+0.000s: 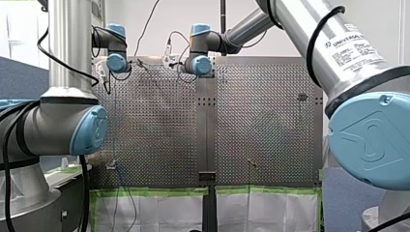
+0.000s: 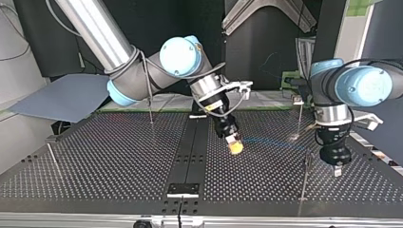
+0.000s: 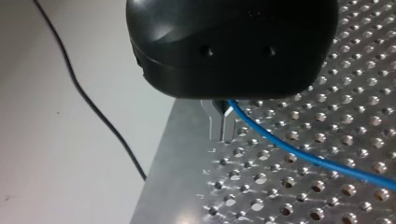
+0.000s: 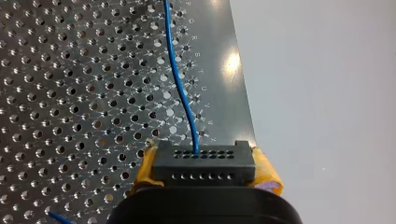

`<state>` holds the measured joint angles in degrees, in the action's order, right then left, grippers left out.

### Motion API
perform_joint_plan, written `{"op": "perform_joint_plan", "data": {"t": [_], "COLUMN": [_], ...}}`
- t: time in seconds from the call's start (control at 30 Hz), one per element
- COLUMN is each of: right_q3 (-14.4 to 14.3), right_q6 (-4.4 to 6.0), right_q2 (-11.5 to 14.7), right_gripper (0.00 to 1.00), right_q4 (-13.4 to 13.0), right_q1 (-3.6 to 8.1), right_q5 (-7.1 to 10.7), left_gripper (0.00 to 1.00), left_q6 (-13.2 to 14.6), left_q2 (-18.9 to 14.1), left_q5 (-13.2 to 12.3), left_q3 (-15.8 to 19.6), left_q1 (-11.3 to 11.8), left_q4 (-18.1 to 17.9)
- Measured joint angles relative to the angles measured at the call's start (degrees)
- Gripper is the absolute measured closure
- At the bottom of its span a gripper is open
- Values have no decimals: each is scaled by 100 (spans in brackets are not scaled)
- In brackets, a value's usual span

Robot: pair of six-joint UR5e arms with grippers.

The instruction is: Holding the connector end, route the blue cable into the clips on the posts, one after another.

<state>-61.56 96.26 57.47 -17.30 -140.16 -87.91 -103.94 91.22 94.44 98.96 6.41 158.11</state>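
Observation:
In the right wrist view my right gripper (image 4: 203, 159) is shut on the black connector (image 4: 204, 164), one yellow pad (image 4: 268, 175) on each side. The blue cable (image 4: 180, 79) leaves the connector and runs ahead over the perforated plate. My left gripper (image 3: 222, 122) has its metal fingers shut on the blue cable (image 3: 299, 151) near the plate's edge. In the top view my right gripper (image 2: 234, 145) hangs near the table's middle, my left gripper (image 2: 337, 169) low at the right. The cable (image 2: 271, 141) stretches faintly between them.
Thin posts stand on the perforated table (image 2: 104, 161): one at the far left (image 2: 52, 153), one at the back (image 2: 151, 104), one behind my left gripper (image 2: 300, 116), one in front of it (image 2: 306, 173). A black cord (image 3: 93, 107) lies off the plate's edge.

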Motion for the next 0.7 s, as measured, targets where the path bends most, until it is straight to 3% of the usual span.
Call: {"op": "perform_joint_plan", "data": {"t": [0.4, 0.7], "right_q3": [120, 317], "right_q6": [0, 0], "right_q2": [-26, -43], "right_gripper": [100, 100], "right_q4": [-11, -11], "right_q1": [58, 212], "right_q5": [16, 97], "left_gripper": [100, 100], "left_q6": [-130, -250], "left_q2": [149, 227], "left_q5": [-167, -330], "left_q3": [-27, -68], "left_q1": [33, 18], "left_q4": [-141, -264]}}
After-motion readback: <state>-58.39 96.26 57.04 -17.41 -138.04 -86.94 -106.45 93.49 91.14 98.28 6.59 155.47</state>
